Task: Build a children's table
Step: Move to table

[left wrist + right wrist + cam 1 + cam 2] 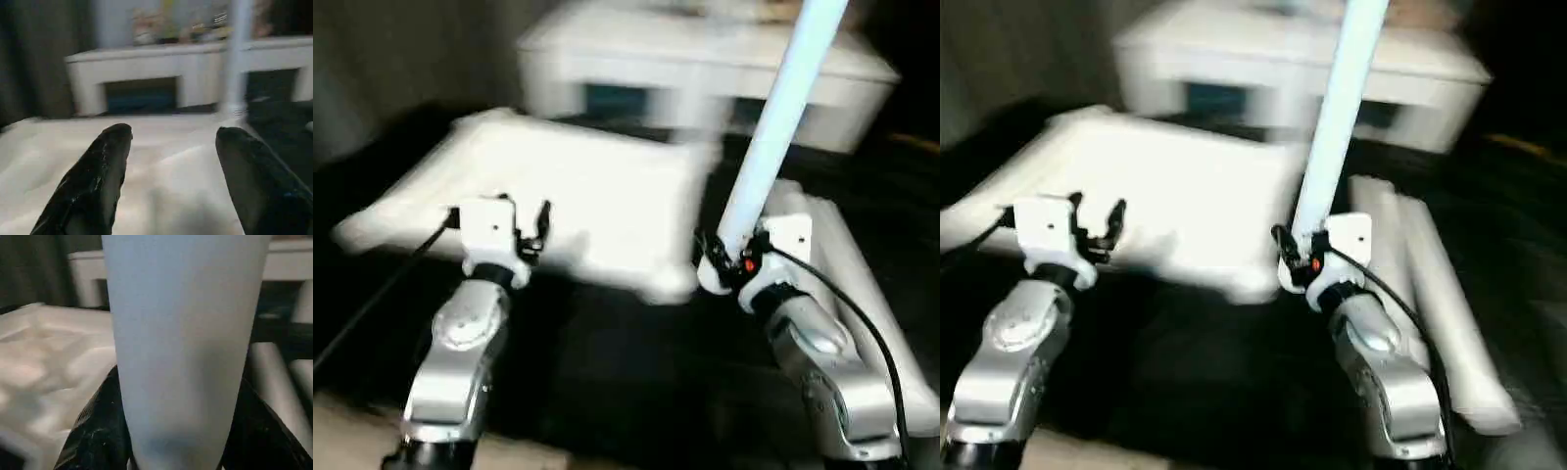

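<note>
White leg (773, 137) clamped in right hand (729, 257), left hand (530, 230) open, empty, over tabletop (597, 196) edge.

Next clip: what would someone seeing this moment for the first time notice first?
The long white leg stands out, rising steeply from the right gripper, which is clamped on its lower end. Beside it, the white tabletop lies on the dark floor ahead of the robot, with the open, empty left gripper hovering at its near edge. More legs lie on the floor to the right, and a low white cabinet stands behind.
</note>
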### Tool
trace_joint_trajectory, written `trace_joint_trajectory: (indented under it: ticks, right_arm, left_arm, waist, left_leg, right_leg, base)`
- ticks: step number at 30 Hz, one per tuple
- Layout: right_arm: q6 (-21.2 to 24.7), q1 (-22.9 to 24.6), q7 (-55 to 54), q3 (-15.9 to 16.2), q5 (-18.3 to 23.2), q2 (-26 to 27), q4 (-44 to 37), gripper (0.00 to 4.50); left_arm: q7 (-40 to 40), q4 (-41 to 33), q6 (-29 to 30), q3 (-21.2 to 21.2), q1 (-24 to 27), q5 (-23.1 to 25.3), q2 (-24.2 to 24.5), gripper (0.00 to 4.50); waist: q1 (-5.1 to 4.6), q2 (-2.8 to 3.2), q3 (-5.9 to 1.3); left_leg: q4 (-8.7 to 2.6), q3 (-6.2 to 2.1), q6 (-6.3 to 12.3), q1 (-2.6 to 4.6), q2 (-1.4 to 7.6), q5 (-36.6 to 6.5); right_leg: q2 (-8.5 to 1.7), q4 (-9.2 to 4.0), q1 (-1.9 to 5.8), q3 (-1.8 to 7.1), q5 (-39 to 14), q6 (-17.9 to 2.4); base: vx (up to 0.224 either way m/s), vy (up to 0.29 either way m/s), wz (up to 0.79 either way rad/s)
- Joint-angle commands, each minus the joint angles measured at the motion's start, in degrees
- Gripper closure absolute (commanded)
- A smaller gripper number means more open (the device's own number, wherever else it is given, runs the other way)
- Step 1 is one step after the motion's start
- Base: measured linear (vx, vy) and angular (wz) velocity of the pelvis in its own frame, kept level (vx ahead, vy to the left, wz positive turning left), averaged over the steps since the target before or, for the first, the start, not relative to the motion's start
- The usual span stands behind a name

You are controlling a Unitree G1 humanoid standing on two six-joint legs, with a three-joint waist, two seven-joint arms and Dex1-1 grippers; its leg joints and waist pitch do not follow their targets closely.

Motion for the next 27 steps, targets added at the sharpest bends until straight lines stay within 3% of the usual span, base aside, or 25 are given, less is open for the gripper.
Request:
trace_joint_trajectory:
  ticks: [1,2,3,4,5,6,7,8,9,10,11,12,13,14,15,17,19,20,21,22,23,24,25,26,27]
  right_arm:
    - [-0.3,-0.4,-0.1,-1.2,0.1,-0.1,-0.8,2.61]
    - [-0.4,-0.5,-0.1,-1.2,0.1,-0.1,-0.7,2.61]
    - [-0.8,-0.7,-0.2,-1.3,0.1,-0.1,-0.3,2.61]
    - [-1.3,-1.0,0.1,-1.0,-0.2,-0.5,0.0,2.61]
    - [-1.2,-1.3,0.6,-0.7,-0.3,-0.8,0.3,2.61]
    - [-0.7,-1.6,1.1,-0.4,-0.3,-1.2,0.6,2.61]
    - [-0.4,-1.7,1.4,-0.3,-0.3,-1.3,0.6,2.61]
    - [-0.5,-2.2,2.3,0.1,-0.2,-1.5,0.8,2.61]
    - [-0.7,-2.5,2.9,0.4,-0.2,-1.6,1.0,2.61]
    - [-1.3,-3.2,3.6,0.9,-0.4,-1.7,1.6,2.61]
    - [-1.3,-3.4,3.8,1.1,-0.5,-1.7,1.8,2.61]
    - [-1.1,-3.9,4.4,1.2,-0.2,-1.7,1.7,2.61]
    - [-1.0,-4.1,4.7,1.2,0.0,-1.6,1.8,2.61]
    - [-1.0,-4.2,5.3,1.4,0.1,-1.8,1.7,2.61]
    - [-1.2,-4.4,5.9,1.7,0.1,-2.0,2.0,2.61]
    - [-1.4,-4.6,5.9,1.8,-0.1,-2.0,2.4,2.61]
    - [-1.9,-5.3,5.9,1.7,-0.4,-1.6,4.1,2.61]
    - [-2.1,-5.4,5.9,1.7,-0.5,-1.5,4.4,2.61]
    - [-2.3,-5.6,5.7,1.8,-0.8,-1.5,4.9,2.61]
    - [-2.5,-5.6,5.5,1.8,-1.1,-1.6,5.1,2.61]
    - [-2.4,-5.7,5.6,1.7,-0.9,-1.5,5.0,2.61]
    - [-2.4,-5.7,5.7,1.5,-0.8,-1.6,4.9,2.61]
    - [-2.4,-5.7,5.7,1.5,-0.8,-1.6,4.9,2.61]
    - [-2.6,-5.9,5.6,1.7,-1.4,-1.8,5.3,2.61]
    - [-2.6,-5.9,5.6,1.7,-1.4,-1.8,5.3,2.61]
  left_arm:
    - [-0.3,0.2,0.1,-0.8,-0.7,0.1,-0.7,1.32]
    - [-0.3,0.3,0.1,-0.8,-0.7,0.1,-0.7,1.32]
    - [-0.4,0.6,-0.2,-0.9,-0.7,0.4,-0.7,1.32]
    - [-0.1,0.6,0.2,-0.9,-0.7,0.7,-0.7,1.32]
    - [0.5,0.4,0.2,-0.8,-0.7,1.1,-0.9,1.32]
    - [1.1,0.2,-0.1,-0.6,-0.6,1.4,-1.2,1.32]
    - [1.3,0.2,-0.3,-0.5,-0.6,1.5,-1.3,1.32]
    - [1.5,-0.1,0.6,-0.4,-0.6,2.1,-0.8,1.32]
    - [1.5,-0.2,0.8,-0.1,-0.5,2.2,-0.4,1.32]
    - [1.4,0.2,0.3,1.0,-0.2,1.9,0.1,1.32]
    - [1.7,0.4,0.0,1.5,-0.1,2.0,0.3,1.32]
    - [2.0,0.7,-1.1,2.5,0.0,2.1,0.5,1.32]
    - [2.0,0.8,-1.4,2.6,-0.1,2.1,0.6,1.32]
    - [2.1,0.4,-1.1,2.9,-0.2,1.9,0.5,1.32]
    - [1.8,-0.2,-0.3,2.9,-0.2,1.8,0.6,1.32]
    - [1.7,-0.6,0.2,2.6,0.1,2.0,0.8,1.32]
    - [1.9,-0.9,0.1,2.9,1.1,2.1,0.5,1.32]
    - [2.0,-0.9,0.0,3.0,1.3,2.0,0.4,1.32]
    - [2.2,-0.8,-0.1,3.2,1.6,2.0,0.3,1.32]
    - [2.6,-0.7,-0.2,3.3,1.8,2.3,0.0,1.32]
    - [2.7,-0.8,-0.1,3.2,1.9,2.4,-0.3,1.32]
    - [2.4,-1.1,-0.2,2.7,2.0,2.4,-0.6,1.32]
    - [2.4,-1.2,-0.3,2.5,2.0,2.4,-0.6,1.32]
    - [2.5,-1.2,-0.9,2.0,2.0,2.7,-0.9,1.32]
    - [2.5,-1.2,-0.9,2.0,2.0,2.7,-0.9,1.32]
  waist:
    - [-0.45,0.09,-2.49]
    - [0.43,0.05,-2.61]
    - [3.61,-1.31,-4.26]
    - [2.53,-1.57,-4.39]
    - [2.19,-0.76,-4.54]
    - [1.74,0.01,-3.67]
    - [1.78,1.81,-3.29]
    - [1.92,2.97,-3.56]
    - [0.51,5.12,-3.73]
    - [-0.22,5.97,-5.15]
    - [-0.17,5.76,-5.42]
    - [-0.77,5.07,-6.53]
    - [0.29,3.72,-6.33]
    - [0.68,2.86,-6.62]
    - [2.54,1.46,-6.09]
    - [3.37,1.94,-5.76]
    - [4.51,1.62,-4.99]
    - [4.70,1.70,-4.98]
    - [5.38,2.79,-4.88]
    - [5.34,3.07,-4.83]
    - [5.25,3.03,-5.01]
    - [2.64,4.36,-4.63]
    - [1.31,5.80,-5.08]
    - [1.03,5.10,-4.86]
    - [1.53,4.94,-4.51]
  left_leg:
    - [-0.29,-0.10,1.86,1.29,-2.37,-34.6]
    - [1.76,-0.99,3.38,-0.84,-4.02,-26.0]
    - [7.10,-6.28,6.97,-10.34,-4.03,-9.1]
    - [8.57,-8.31,6.12,-11.68,-4.41,-2.7]
    - [8.56,-9.03,5.71,-12.38,-4.56,-0.1]
    - [7.07,-9.07,5.81,-12.36,-4.66,6.0]
    - [2.50,-9.20,7.69,-12.32,-3.45,12.1]
    - [0.46,-9.00,8.80,-11.92,-2.70,13.5]
    - [-3.13,-12.20,10.55,-11.70,1.88,7.7]
    - [-3.01,-15.14,15.06,-8.71,4.76,6.3]
    - [-2.00,-15.56,17.04,-7.47,5.50,11.0]
    - [0.05,-15.52,19.56,-7.09,4.88,26.8]
    - [0.93,-13.57,18.60,-8.88,2.78,31.8]
    - [1.00,-12.21,17.45,-10.73,0.95,30.5]
    - [1.35,-9.38,14.37,-13.25,-2.13,11.5]
    - [2.84,-9.91,13.08,-13.56,-1.39,4.3]
    - [5.51,-11.24,10.77,-14.71,0.07,-0.6]
    - [6.19,-11.42,10.41,-15.11,0.09,-0.6]
    - [6.01,-11.94,9.79,-15.01,0.53,0.2]
    - [3.27,-11.26,11.29,-13.81,0.42,1.7]
    - [1.27,-10.39,13.56,-12.44,0.20,3.0]
    - [-2.44,-9.99,20.85,-7.83,0.15,2.2]
    - [-4.63,-9.80,24.68,-5.47,0.30,-1.2]
    - [-5.45,-9.75,25.50,-6.20,0.48,-1.8]
    - [-6.34,-9.20,24.48,-7.35,0.43,-2.7]
  right_leg:
    - [-0.52,-11.47,-1.07,2.97,-38.0,-0.6]
    - [-3.07,-12.65,1.83,6.95,-45.5,0.1]
    - [-9.64,-10.78,11.15,11.29,-47.0,-0.6]
    - [-7.49,-9.31,8.83,10.54,-39.1,-0.5]
    - [-7.35,-9.05,8.86,9.95,-34.5,-2.1]
    - [-6.05,-10.02,6.52,7.23,-29.7,-4.6]
    - [-4.27,-10.16,5.14,4.01,-22.5,-6.2]
    - [-3.03,-10.31,5.02,2.76,-18.5,-5.7]
    - [-0.71,-6.71,5.01,1.10,-6.3,-3.1]
    - [-0.26,-2.26,3.04,1.09,2.8,-2.9]
    - [-1.40,-1.75,1.46,2.10,7.1,-3.8]
    - [-3.57,-1.70,1.10,3.43,17.1,-5.1]
    - [-5.20,-2.67,1.82,4.83,25.7,-5.4]
    - [-5.56,-2.17,3.72,5.08,32.4,-5.2]
    - [-7.71,-3.92,5.74,5.71,41.2,-1.0]
    - [-10.84,-5.80,6.15,6.97,34.7,-0.4]
    - [-13.81,-8.55,6.63,9.49,14.1,-5.4]
    - [-14.19,-8.99,6.81,9.93,9.7,-6.9]
    - [-13.42,-9.29,6.24,9.88,3.4,-10.3]
    - [-10.01,-8.76,5.71,8.05,-0.4,-13.0]
    - [-7.21,-8.02,4.92,6.46,-0.7,-12.9]
    - [0.28,-3.40,0.75,1.49,-2.9,-9.8]
    - [3.24,3.57,-1.80,-2.06,-7.1,-4.9]
    - [3.36,5.25,-2.04,-2.40,-7.4,-1.6]
    - [2.84,6.63,-2.52,-3.15,-7.5,3.0]
  base:
    - [0.208,-0.160,-1.45]
    - [0.163,-0.117,-0.93]
    - [0.199,-0.077,-0.64]
    - [0.145,-0.061,-0.19]
    - [0.145,-0.061,-0.19]
    - [0.123,-0.049,-0.03]
    - [0.151,-0.013,-0.01]
    - [0.151,-0.013,-0.01]
    - [0.183,0.042,-0.26]
    - [0.194,0.044,-0.19]
    - [0.194,0.044,-0.19]
    - [0.147,0.012,0.02]
    - [0.084,0.015,-0.05]
    - [0.084,0.015,-0.05]
    - [0.000,0.000,0.00]
    - [0.000,0.000,0.00]
    - [-0.027,0.092,-0.05]
    - [-0.032,0.124,-0.09]
    - [-0.043,0.186,-0.09]
    - [-0.046,0.251,0.08]
    - [-0.046,0.251,0.08]
    - [-0.060,0.296,0.13]
    - [-0.064,0.310,0.06]
    - [-0.064,0.310,0.06]
    - [-0.071,0.289,0.03]
